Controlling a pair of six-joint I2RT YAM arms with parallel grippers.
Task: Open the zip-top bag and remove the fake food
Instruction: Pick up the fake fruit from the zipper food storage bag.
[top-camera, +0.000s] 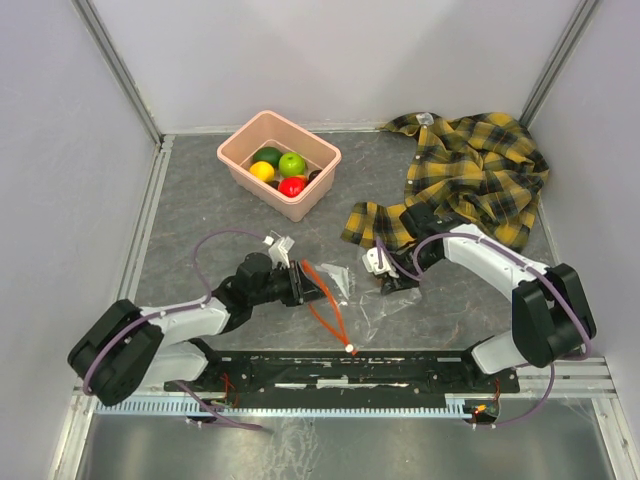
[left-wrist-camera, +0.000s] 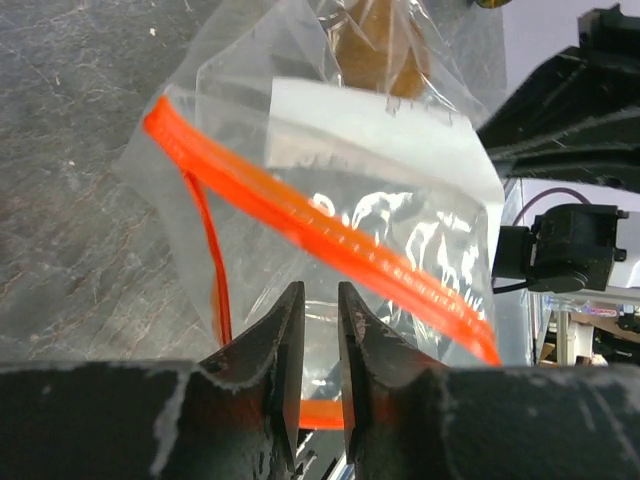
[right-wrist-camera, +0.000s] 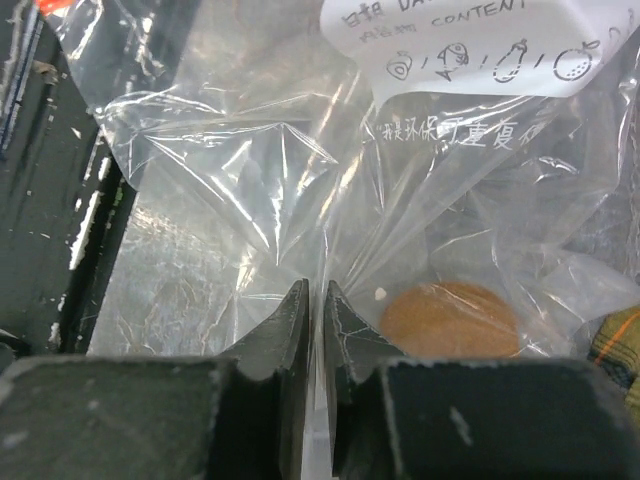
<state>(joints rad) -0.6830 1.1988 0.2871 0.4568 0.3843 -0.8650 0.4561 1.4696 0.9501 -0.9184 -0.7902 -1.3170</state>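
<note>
The zip-top bag (top-camera: 366, 304) is held up, crumpled and open, over the grey table (top-camera: 200, 215), close to the near edge and right between the two arms. Its orange-red zip strip (top-camera: 326, 302) trails off toward the black rail (top-camera: 350, 372) that the arm bases are bolted to. From where I stand the tabletop looks like mottled stone, dull and scuffed with fine scratches. Plain white walls (top-camera: 330, 50) box it in on three sides, with bare metal posts (top-camera: 118, 68) running up the back corners.

The left gripper (top-camera: 308, 285) is at the bag's zip end. Its wrist camera shows the jaws drawn in to a narrow slot, with the bag's film and a bit of the orange strip visible beyond it. The right gripper (top-camera: 398, 283) is at the opposite end, jaws almost together and nipping a fold of clear plastic.

One brown piece (right-wrist-camera: 450, 320) sits inside the bag, just beside the right fingers (right-wrist-camera: 290, 330), below a white printed label (right-wrist-camera: 470, 45).

The rest of the fake food (top-camera: 291, 165), in light green, dark green, yellow-orange and red, sits in a pink tub (top-camera: 257, 187) toward the back, well apart from the bag. A yellow-and-black plaid shirt (top-camera: 480, 175) is heaped in the back right corner, one sleeve reaching down near the right gripper.
</note>
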